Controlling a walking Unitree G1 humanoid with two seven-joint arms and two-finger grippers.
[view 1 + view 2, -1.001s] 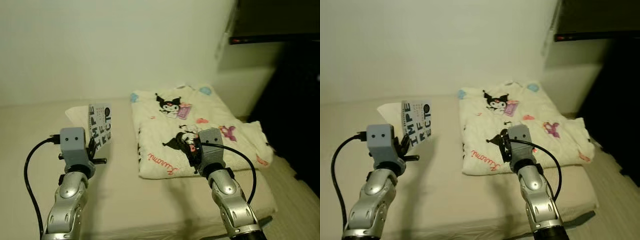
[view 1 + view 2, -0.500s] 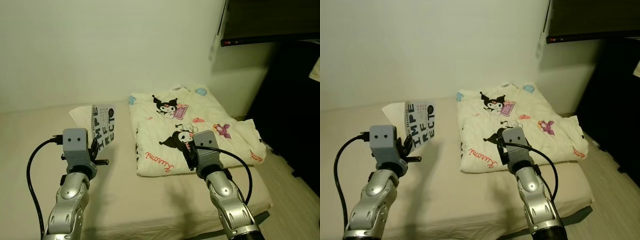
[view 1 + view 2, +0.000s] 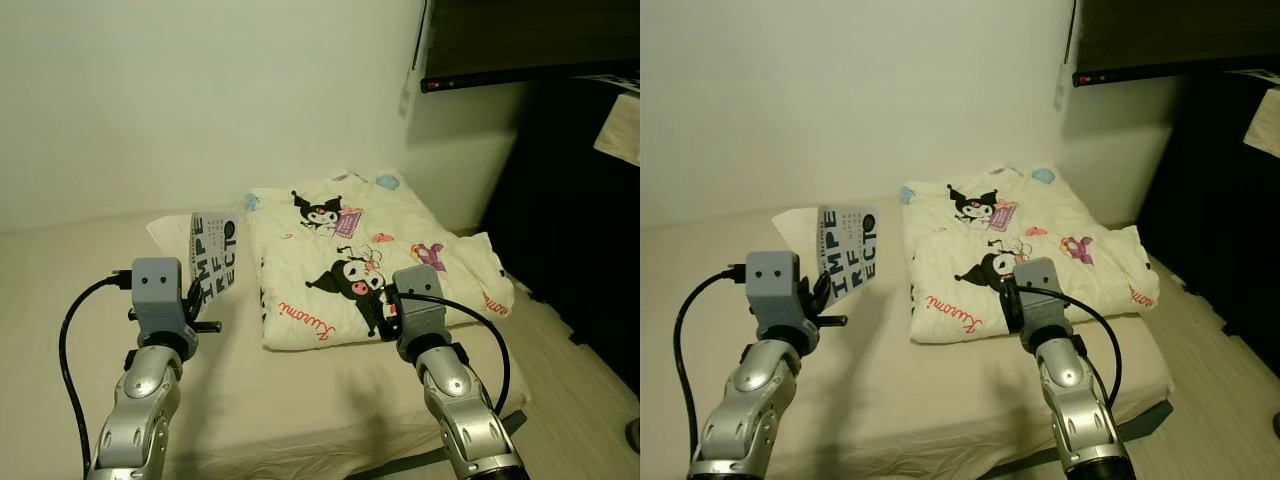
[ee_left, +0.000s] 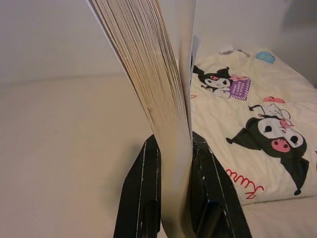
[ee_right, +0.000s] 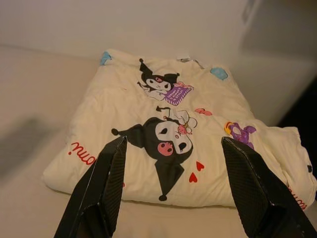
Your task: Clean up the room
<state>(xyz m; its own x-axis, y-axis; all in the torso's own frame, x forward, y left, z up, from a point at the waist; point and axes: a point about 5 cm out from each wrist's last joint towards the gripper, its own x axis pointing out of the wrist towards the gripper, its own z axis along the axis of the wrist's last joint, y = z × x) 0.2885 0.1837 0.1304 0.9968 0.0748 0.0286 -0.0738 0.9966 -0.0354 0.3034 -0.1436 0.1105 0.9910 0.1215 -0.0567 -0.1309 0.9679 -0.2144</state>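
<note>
Book (cover reads "IMPERFECT") clamped in left gripper.

R gripper fingers spread wide, hovering over bed. Between them: folded cream blanket w/ cartoon prints, red script near edge. Pale wall behind.

Folded blanket on bed — book left.
</note>
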